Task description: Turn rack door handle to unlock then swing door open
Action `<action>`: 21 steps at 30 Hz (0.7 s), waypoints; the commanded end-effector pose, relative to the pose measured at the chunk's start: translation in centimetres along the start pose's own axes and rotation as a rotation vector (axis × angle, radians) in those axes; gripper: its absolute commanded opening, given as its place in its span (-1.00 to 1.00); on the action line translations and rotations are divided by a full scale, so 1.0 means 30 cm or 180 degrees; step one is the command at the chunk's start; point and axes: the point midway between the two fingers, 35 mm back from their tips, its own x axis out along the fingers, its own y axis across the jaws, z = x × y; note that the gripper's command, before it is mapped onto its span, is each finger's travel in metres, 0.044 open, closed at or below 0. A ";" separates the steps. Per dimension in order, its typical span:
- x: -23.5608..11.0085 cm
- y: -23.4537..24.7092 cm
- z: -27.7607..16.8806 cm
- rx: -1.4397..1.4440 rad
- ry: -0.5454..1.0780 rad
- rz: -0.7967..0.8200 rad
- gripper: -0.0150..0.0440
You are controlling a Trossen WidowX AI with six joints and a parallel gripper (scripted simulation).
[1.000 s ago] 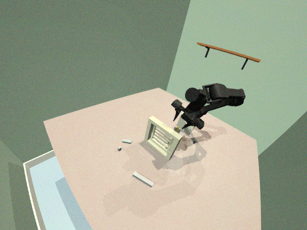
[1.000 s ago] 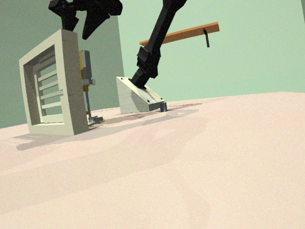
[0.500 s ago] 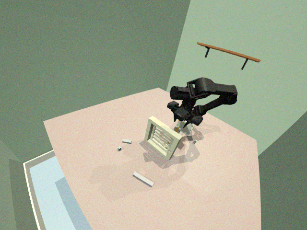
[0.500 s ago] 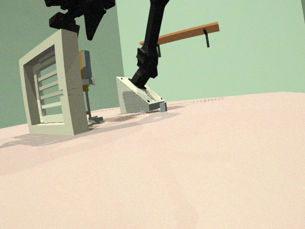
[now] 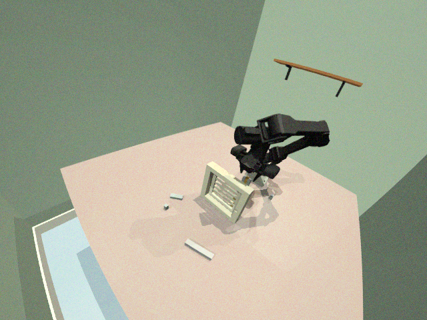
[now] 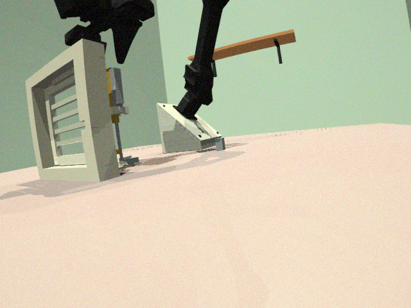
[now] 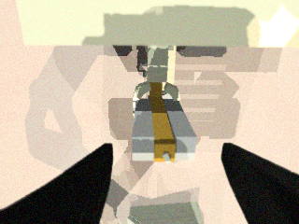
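The end effector (image 5: 249,175) (image 7: 167,150) is hovering above the upright handle (image 5: 246,179) (image 6: 115,86) (image 7: 163,133), its fingers spreading partly open on either side in the wrist view and gripping nothing. The handle, grey with an orange strip, is standing on the door's arm-facing side, just beside the pale frame (image 5: 245,189) (image 6: 91,109) (image 7: 61,23). It is looking rigid and probably smooth, so a square, firm squeeze across its grey flanks is seeming best, around mid-height. The latch is likely resisting the quarter turn slightly. Farther out, a long pale bar (image 5: 199,249) is lying on the tabletop (image 5: 293,248) (image 6: 248,215).
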 end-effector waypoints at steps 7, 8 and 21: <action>0.050 0.003 0.001 0.0008 -0.0017 0.0009 0.47; 0.055 0.003 0.001 0.0008 -0.0017 0.0010 0.47; 0.126 0.005 -0.002 0.0007 -0.0017 0.0014 0.47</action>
